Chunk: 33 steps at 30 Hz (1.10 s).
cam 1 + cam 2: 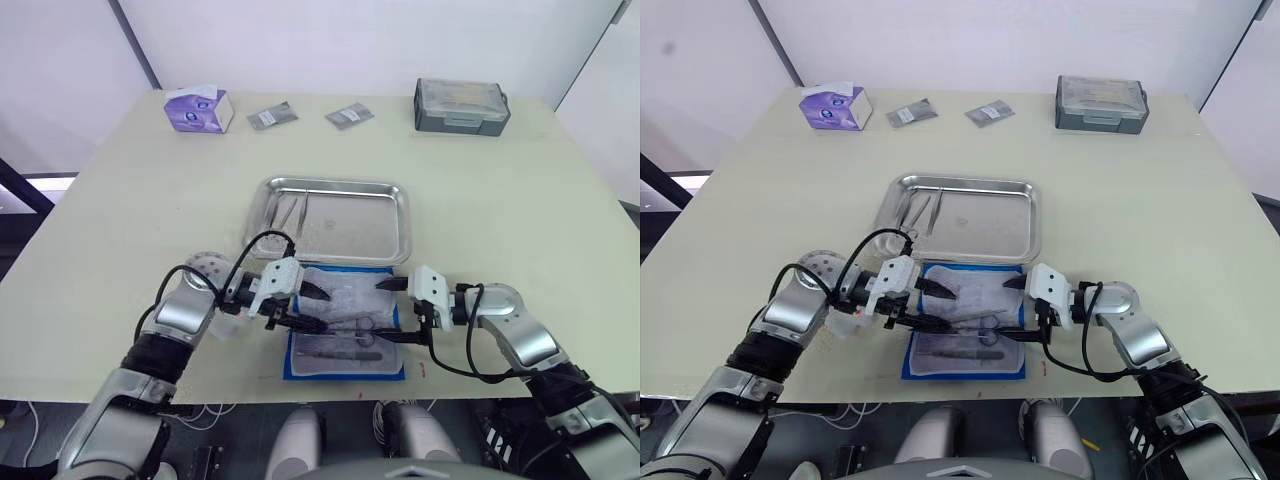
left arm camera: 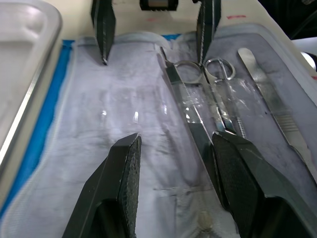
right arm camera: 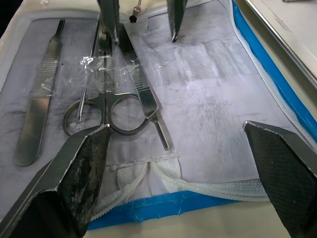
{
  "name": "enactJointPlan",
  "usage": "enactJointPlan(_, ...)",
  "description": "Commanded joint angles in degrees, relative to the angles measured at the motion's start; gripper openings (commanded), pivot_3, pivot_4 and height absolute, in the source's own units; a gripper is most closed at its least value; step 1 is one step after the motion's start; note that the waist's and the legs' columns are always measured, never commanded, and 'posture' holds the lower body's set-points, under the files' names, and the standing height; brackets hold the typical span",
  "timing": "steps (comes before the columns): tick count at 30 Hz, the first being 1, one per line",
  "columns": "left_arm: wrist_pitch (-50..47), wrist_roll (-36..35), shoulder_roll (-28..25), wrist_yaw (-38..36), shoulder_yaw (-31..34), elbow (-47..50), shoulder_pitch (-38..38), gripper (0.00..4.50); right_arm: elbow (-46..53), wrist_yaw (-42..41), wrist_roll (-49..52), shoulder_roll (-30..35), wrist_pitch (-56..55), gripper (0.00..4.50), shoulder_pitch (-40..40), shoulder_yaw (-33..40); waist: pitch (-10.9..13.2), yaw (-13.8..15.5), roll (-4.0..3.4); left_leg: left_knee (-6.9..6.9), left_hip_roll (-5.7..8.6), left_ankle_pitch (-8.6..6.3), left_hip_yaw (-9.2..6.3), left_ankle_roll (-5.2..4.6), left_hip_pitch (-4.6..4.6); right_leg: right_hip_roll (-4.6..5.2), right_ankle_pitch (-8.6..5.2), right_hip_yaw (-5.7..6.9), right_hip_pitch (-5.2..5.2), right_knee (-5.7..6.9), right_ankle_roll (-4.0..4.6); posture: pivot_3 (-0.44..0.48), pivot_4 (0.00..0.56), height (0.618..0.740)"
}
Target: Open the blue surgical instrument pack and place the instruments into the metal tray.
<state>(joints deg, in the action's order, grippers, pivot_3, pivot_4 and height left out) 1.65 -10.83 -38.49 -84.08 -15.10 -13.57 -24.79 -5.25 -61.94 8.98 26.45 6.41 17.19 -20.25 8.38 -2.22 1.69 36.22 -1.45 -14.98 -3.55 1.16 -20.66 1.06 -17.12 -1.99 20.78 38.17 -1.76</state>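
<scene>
Both grippers, left (image 1: 312, 306) part open and right (image 1: 388, 300) wide open, hang over the unfolded blue pack (image 1: 345, 330) near the table's front edge, beside the metal tray (image 1: 335, 219).

no readable text, labels or numbers anywhere

Blue pack (image 1: 343, 322), grey lining; silver tray (image 1: 333, 219); purple box (image 1: 199, 108).

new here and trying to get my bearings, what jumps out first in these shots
The blue surgical instrument pack lies open at the table's near edge, its pale lining up, with silver instruments still on it. Both tools hover over it with fingers apart, the left tool and the right tool facing each other. Just beyond sits the metal tray, already holding some tools.
</scene>
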Motion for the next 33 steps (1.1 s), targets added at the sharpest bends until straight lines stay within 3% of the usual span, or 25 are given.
enactJointPlan(1,1.5,0.3,0.2,-0.8,-0.4,-0.5,0.6,2.43,-6.6,0.2,-4.4,1.8,6.7,4.5,-4.9,-4.3,0.0,0.0,-0.01,0.0,0.0,0.0,0.0,0.0,0.01,0.0,0.0,0.0,-0.01,0.0,0.0,0.0,0.15,0.734)
enactJointPlan(16,5.2,2.1,0.2,-0.9,-1.4,-4.0,2.3,2.43,-6.0,0.3,-4.3,2.0,7.0,4.5,-5.1,-4.2,-0.4,0.0,-0.21,0.0,0.02,0.0,-0.01,0.0,0.03,0.03,0.0,0.01,-0.06,-0.05,0.0,0.0,0.15,0.734)
enactJointPlan(19,6.4,2.8,0.6,0.2,-1.2,-6.2,1.5,1.62,-6.0,0.3,-4.2,2.1,7.1,4.5,-5.1,-4.2,-0.5,0.0,-0.33,0.0,0.03,0.0,0.0,0.0,0.03,0.02,0.0,0.02,-0.07,-0.07,0.0,0.0,0.15,0.734)
enactJointPlan(20,6.7,2.8,0.6,0.2,-1.2,-6.4,1.5,1.12,-6.0,0.3,-4.3,2.1,7.1,4.5,-5.1,-4.2,-0.5,0.0,-0.36,0.0,0.04,0.0,-0.01,0.0,0.03,0.03,0.0,0.03,-0.07,-0.07,0.0,0.0,0.15,0.734)
enactJointPlan(21,6.9,2.8,0.6,0.1,-1.2,-6.4,1.5,1.12,-6.0,0.3,-4.2,2.1,7.1,4.5,-5.1,-4.3,-0.6,0.1,-0.44,0.0,0.04,0.0,-0.01,0.0,0.03,0.03,0.0,0.03,-0.07,-0.07,-0.01,0.0,0.15,0.734)
enactJointPlan(22,7.0,2.7,0.6,-0.1,-1.2,-6.4,1.6,0.54,-6.0,0.3,-4.2,2.0,7.1,4.5,-5.0,-4.3,-0.6,0.1,-0.46,0.0,0.04,0.0,-0.01,0.0,0.03,0.03,0.0,0.03,-0.08,-0.07,-0.01,0.0,0.15,0.734)
enactJointPlan(24,7.2,2.8,0.5,-0.4,-1.4,-6.6,1.7,0.13,-6.1,0.3,-4.2,2.0,7.1,4.5,-4.9,-4.3,-0.7,0.1,-0.52,0.0,0.04,0.0,-0.01,0.0,0.03,0.03,0.0,0.03,-0.08,-0.07,-0.01,0.0,0.15,0.734)
enactJointPlan(33,7.2,2.8,0.2,-0.2,-1.2,-6.8,1.8,0.06,-5.8,0.4,-4.2,1.9,7.2,4.5,-5.1,-4.4,-0.8,0.1,-0.58,0.0,0.05,-0.01,0.0,-0.01,0.03,0.03,-0.01,0.03,-0.08,-0.08,-0.02,0.0,0.15,0.734)
